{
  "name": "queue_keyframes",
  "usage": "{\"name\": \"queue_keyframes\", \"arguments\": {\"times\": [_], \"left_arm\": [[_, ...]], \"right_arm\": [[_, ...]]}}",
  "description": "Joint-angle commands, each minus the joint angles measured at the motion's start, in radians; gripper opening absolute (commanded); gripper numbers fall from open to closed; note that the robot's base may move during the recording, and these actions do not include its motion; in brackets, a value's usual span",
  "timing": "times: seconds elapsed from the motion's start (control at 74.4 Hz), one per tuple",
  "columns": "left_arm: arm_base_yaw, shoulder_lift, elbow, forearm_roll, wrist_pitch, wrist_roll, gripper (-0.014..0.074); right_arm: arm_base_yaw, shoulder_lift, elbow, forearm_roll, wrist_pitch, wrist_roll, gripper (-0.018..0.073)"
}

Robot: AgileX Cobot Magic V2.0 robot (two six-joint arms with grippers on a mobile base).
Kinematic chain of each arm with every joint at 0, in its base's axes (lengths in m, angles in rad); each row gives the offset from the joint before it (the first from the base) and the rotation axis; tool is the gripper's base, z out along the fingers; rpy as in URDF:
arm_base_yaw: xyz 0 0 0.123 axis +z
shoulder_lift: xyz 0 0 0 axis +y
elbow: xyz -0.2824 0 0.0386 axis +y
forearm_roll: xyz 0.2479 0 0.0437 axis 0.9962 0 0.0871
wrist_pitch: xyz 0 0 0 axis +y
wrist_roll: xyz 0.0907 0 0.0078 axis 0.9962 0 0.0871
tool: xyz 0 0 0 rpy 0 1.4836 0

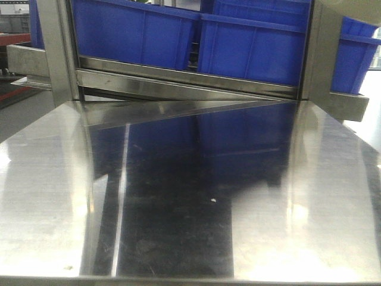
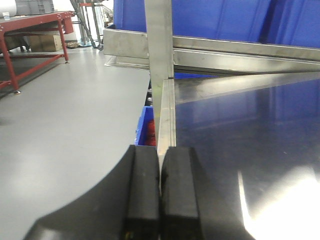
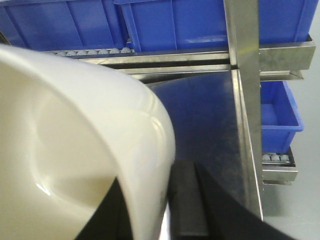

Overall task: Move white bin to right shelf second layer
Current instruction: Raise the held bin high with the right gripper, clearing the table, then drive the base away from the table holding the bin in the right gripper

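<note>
**White bin gripped at its rim above the steel table, facing the crate-laden rack**

Nearest the right wrist camera, the white bin (image 3: 75, 150) fills the left half of the view. Its glossy wall passes between the two dark fingers (image 3: 187, 200) of the right gripper (image 3: 150, 177). One finger lies inside the tub and one outside, both closed onto the wall at the rim. The bin hangs above the steel tabletop (image 1: 178, 226), toward its right edge, on the near side of the rack and not on any roller lane.

The left gripper (image 2: 160, 172) sits over the table's left edge. Its two black pads (image 2: 142, 195) are pressed together with nothing between them.

In the front view, two steel uprights (image 1: 59, 47) frame the rack at the far end of the table. Four blue crates (image 1: 134, 30) show in part on the level behind the table.

The right wrist view shows two levels of white rollers. The upper roller level (image 3: 85, 51) runs under the crates at the far edge of the table. The lower roller level (image 3: 275, 157), at the far right, carries a single blue crate (image 3: 280, 112).

In the left wrist view, one red-framed bench (image 2: 30, 22) stands on the grey floor (image 2: 65, 110) at the far left. One low blue crate (image 2: 144, 127) sits below the table's left edge; its reddish contents are too small to identify.
</note>
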Motion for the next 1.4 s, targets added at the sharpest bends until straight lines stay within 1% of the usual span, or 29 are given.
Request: {"name": "queue_keyframes", "arguments": {"times": [0.0, 1.385], "left_arm": [[-0.003, -0.014, 0.037, 0.0, -0.087, -0.005, 0.0085], [-0.003, -0.014, 0.037, 0.0, -0.087, -0.005, 0.0085]], "right_arm": [[-0.006, -0.01, -0.034, 0.019, -0.096, -0.001, 0.0055], [-0.006, -0.01, -0.034, 0.019, -0.097, -0.001, 0.0055]]}}
